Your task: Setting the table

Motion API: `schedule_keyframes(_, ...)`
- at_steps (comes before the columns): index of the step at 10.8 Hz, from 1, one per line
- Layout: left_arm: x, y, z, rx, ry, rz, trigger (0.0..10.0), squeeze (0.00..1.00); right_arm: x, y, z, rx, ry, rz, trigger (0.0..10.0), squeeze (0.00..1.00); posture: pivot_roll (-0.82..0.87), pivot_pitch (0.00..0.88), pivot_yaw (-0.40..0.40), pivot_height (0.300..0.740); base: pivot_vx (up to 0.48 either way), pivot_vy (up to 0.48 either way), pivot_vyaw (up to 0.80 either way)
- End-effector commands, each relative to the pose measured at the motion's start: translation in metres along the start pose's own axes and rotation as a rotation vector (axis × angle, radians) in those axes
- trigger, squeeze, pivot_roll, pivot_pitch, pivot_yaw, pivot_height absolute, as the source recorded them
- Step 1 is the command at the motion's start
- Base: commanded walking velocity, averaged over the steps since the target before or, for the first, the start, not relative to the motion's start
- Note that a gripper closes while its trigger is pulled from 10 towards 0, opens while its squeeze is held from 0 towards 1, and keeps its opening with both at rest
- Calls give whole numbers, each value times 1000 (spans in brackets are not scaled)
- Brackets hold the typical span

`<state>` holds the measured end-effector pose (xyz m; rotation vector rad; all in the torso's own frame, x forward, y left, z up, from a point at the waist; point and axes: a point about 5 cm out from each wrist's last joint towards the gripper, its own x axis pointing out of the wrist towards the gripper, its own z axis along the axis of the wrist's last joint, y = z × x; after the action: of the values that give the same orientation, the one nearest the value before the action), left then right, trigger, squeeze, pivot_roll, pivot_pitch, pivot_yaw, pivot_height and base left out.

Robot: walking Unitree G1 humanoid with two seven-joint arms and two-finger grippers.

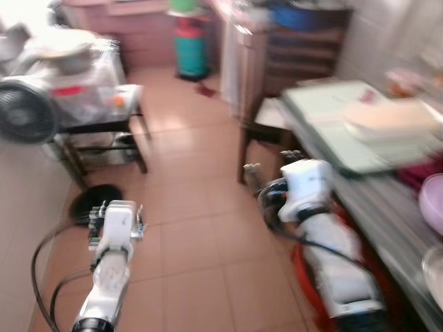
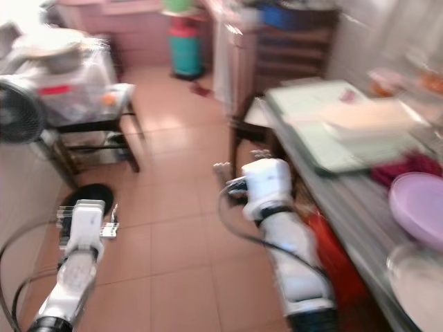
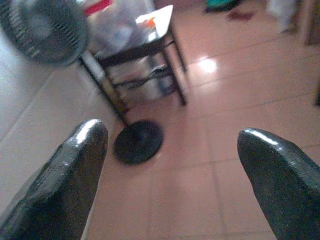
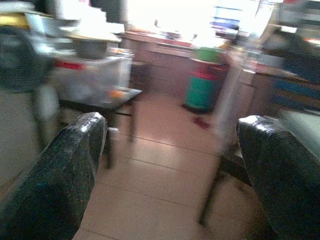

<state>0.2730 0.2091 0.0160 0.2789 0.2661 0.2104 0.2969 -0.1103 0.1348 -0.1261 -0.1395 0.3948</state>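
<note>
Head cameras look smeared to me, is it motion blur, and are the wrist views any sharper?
Both eye views are motion-blurred, worst at the right, where the table and purple plate smear. Left wrist view is sharper: open left gripper, fan base, a glare spot on the floor tiles. Right wrist view is soft, its background blown out behind the open right gripper.

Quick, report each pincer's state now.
Left pincer: open, holding nothing, over the floor.
Right pincer: open, holding nothing, beside the table.
</note>
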Motion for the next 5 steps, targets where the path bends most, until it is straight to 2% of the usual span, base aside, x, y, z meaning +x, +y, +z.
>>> schedule_keyframes(1,-2,-6,-8,11,30,-17,10000,0,-3,-4,-14,12,44,-5,10000,945,-54,23,24,740,0,0,800)
schedule_keyframes(2,-9,-14,-25,50,95,-90,10000,0,-5,-6,-34,46,108,-25,10000,945,-50,20,31,740,0,0,800)
schedule_keyframes(3,-22,-25,-52,107,227,-219,10000,0,-14,-9,-71,92,246,-64,10000,875,-49,18,35,740,0,0,594)
schedule_keyframes(4,-34,-31,-71,157,320,-311,10000,0,-25,-13,-97,143,354,-125,10000,275,-60,17,37,740,0,0,0)
schedule_keyframes(5,-45,-32,-86,221,395,-370,10000,0,-37,-14,-115,161,444,-155,10000,0,-62,15,36,740,0,0,0)
